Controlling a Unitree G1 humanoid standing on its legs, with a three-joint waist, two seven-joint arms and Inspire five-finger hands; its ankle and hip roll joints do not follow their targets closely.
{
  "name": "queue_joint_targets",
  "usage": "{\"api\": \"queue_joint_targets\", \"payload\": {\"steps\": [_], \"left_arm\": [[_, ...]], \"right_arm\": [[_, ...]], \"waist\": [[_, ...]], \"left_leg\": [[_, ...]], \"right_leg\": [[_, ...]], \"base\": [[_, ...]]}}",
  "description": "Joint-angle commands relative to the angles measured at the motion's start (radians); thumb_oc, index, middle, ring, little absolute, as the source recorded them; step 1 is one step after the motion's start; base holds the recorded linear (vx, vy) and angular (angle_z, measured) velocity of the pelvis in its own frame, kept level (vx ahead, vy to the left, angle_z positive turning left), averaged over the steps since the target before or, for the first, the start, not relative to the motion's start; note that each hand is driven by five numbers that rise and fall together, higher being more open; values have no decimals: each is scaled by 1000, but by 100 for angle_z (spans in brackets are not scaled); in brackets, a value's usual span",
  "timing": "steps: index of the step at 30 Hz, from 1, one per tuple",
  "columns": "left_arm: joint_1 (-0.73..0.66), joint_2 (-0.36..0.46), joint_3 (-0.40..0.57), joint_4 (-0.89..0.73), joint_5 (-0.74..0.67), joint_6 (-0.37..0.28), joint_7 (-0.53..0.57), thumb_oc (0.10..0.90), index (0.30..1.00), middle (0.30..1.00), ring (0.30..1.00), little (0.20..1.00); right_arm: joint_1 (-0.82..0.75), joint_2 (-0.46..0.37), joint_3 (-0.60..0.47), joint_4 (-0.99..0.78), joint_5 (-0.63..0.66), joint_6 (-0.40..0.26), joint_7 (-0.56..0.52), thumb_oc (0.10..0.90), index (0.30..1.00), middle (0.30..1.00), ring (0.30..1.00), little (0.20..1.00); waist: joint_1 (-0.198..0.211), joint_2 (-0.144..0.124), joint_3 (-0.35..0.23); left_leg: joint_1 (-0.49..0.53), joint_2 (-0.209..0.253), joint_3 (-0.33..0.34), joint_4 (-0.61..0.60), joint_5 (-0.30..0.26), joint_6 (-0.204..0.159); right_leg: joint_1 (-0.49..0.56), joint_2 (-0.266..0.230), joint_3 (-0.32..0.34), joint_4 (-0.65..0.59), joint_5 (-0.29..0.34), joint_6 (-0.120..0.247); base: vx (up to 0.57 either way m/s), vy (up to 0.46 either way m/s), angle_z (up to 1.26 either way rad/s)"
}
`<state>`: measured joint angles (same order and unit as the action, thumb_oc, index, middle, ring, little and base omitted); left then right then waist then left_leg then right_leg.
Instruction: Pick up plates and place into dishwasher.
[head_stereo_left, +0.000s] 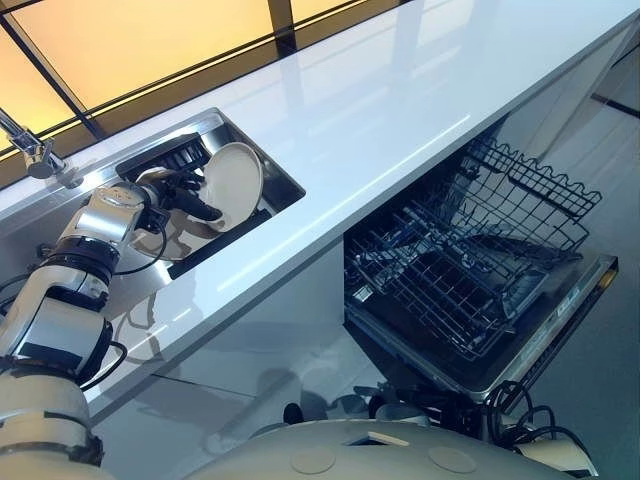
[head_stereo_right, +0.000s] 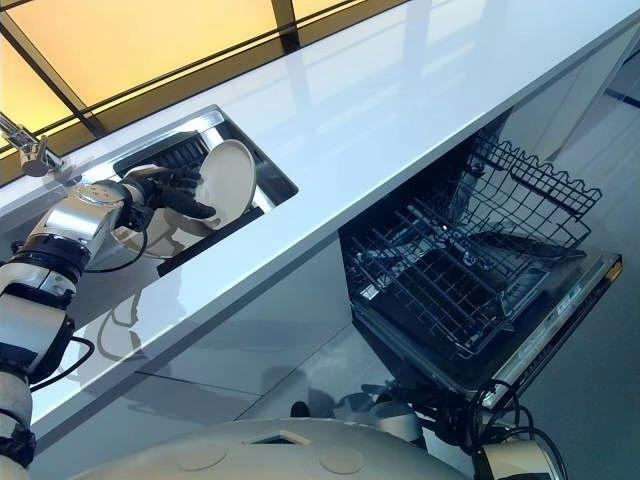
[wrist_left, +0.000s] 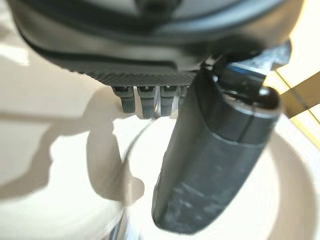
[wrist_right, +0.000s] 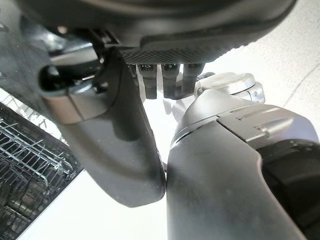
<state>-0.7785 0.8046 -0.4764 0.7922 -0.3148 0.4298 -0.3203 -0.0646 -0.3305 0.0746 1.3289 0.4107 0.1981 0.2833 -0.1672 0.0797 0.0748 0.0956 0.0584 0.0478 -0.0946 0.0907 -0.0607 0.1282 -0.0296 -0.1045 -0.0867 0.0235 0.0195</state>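
The plate (head_stereo_left: 240, 170) stands tilted on its edge in the sink (head_stereo_left: 288, 187), near the left end of the tabletop (head_stereo_left: 400, 90). The left hand (head_stereo_left: 186, 196) is open at it, not yet gripping it. The dishwasher rack (head_stereo_left: 450, 290) lies under the front edge, well apart to the right and lower. The right hand (wrist_right: 115, 150) hangs near the rack; it is open.

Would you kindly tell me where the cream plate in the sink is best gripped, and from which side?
At its rim, from the robot's left: the plate stands tilted on edge in the sink, and the left hand is open there, not yet gripping it.
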Motion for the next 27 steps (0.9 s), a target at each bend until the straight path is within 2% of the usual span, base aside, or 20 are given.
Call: {"api": "queue_joint_targets", "payload": {"steps": [1, 4, 7, 9, 10, 11, 12, 13, 16, 17, 18, 19, 27], "left_arm": [[-222, 70, 22, 49, -1, -48, -15, 800, 900, 900, 900, 900], [-221, 82, 23, 53, -13, -52, -54, 800, 900, 900, 900, 900], [-217, 83, 28, 45, -96, -42, -94, 800, 900, 900, 900, 900], [-209, 77, 41, 34, -147, -37, -108, 427, 580, 580, 580, 527], [-201, 74, 47, 24, -172, -39, -98, 300, 472, 472, 472, 400], [-193, 71, 56, 17, -188, -36, -86, 221, 404, 404, 404, 321], [-192, 69, 61, 15, -192, -36, -81, 221, 404, 404, 404, 321], [-186, 68, 75, 9, -212, -35, -70, 289, 462, 462, 462, 389], [-182, 68, 103, 16, -253, -42, -40, 339, 505, 505, 505, 439], [-184, 68, 108, 26, -244, -54, -33, 435, 587, 587, 587, 535], [-189, 70, 111, 34, -234, -58, -30, 649, 771, 771, 771, 749], [-191, 71, 112, 39, -226, -61, -28, 800, 900, 900, 900, 900], [-224, 110, 95, 87, -150, -67, -39, 800, 900, 900, 900, 900]], "right_arm": [[48, -29, 13, 22, -11, 32, -14, 800, 900, 900, 900, 900], [53, -27, 14, 19, -6, 28, -18, 800, 900, 900, 900, 900], [56, -30, 14, 13, -1, 27, -17, 800, 900, 900, 900, 900], [57, -31, 15, 6, 4, 31, -18, 800, 900, 900, 900, 900], [57, -31, 15, 7, 3, 30, -16, 800, 900, 900, 900, 900], [58, -30, 15, 5, 2, 30, -16, 800, 900, 900, 900, 900], [58, -29, 14, 4, 0, 30, -15, 800, 900, 900, 900, 900], [61, -27, 15, 3, -1, 29, -15, 800, 900, 900, 900, 900], [68, -23, 19, -4, -3, 27, -16, 800, 900, 900, 900, 900], [69, -23, 21, -4, -4, 26, -15, 800, 900, 900, 900, 900], [70, -21, 24, -5, -2, 24, -15, 800, 900, 900, 900, 900], [70, -21, 27, -6, 1, 25, -16, 800, 900, 900, 900, 900], [71, -22, 38, -15, 18, 32, -18, 800, 900, 900, 900, 900]], "waist": [[4, 22, 0], [6, 23, 3], [7, 21, 7], [8, 20, 9], [8, 19, 10], [8, 19, 11], [8, 19, 12], [8, 17, 13], [7, 16, 12], [6, 16, 11], [5, 15, 9], [5, 14, 9], [7, 8, 6]], "left_leg": [[24, -124, 68, 10, -113, 96], [22, -125, 65, 10, -114, 98], [19, -126, 63, 10, -114, 99], [17, -127, 63, 9, -114, 100], [17, -127, 63, 9, -114, 100], [17, -127, 62, 9, -114, 100], [17, -127, 62, 9, -114, 100], [17, -127, 63, 9, -115, 100], [17, -127, 65, 9, -116, 100], [17, -127, 67, 10, -116, 100], [17, -127, 67, 10, -116, 100], [16, -127, 67, 10, -116, 100], [15, -127, 68, 14, -118, 100]], "right_leg": [[-65, 29, 24, 84, -36, 70], [-67, 29, 25, 84, -35, 71], [-70, 30, 29, 85, -35, 72], [-73, 30, 31, 84, -34, 73], [-74, 31, 33, 85, -33, 72], [-74, 31, 34, 85, -33, 72], [-75, 31, 35, 85, -33, 73], [-75, 32, 37, 85, -33, 73], [-75, 32, 38, 85, -33, 72], [-75, 32, 38, 85, -34, 72], [-75, 33, 40, 85, -34, 72], [-75, 33, 41, 84, -33, 71], [-73, 35, 46, 80, -32, 71]], "base": [[0, 0, 0], [0, 0, 0], [0, 0, 0], [0, 0, 0], [0, 0, 0], [0, 0, 0], [0, 0, 0], [0, 0, 0], [0, 0, 0], [0, 0, 0], [0, 0, 0], [0, 0, 0], [0, 0, 0]]}}
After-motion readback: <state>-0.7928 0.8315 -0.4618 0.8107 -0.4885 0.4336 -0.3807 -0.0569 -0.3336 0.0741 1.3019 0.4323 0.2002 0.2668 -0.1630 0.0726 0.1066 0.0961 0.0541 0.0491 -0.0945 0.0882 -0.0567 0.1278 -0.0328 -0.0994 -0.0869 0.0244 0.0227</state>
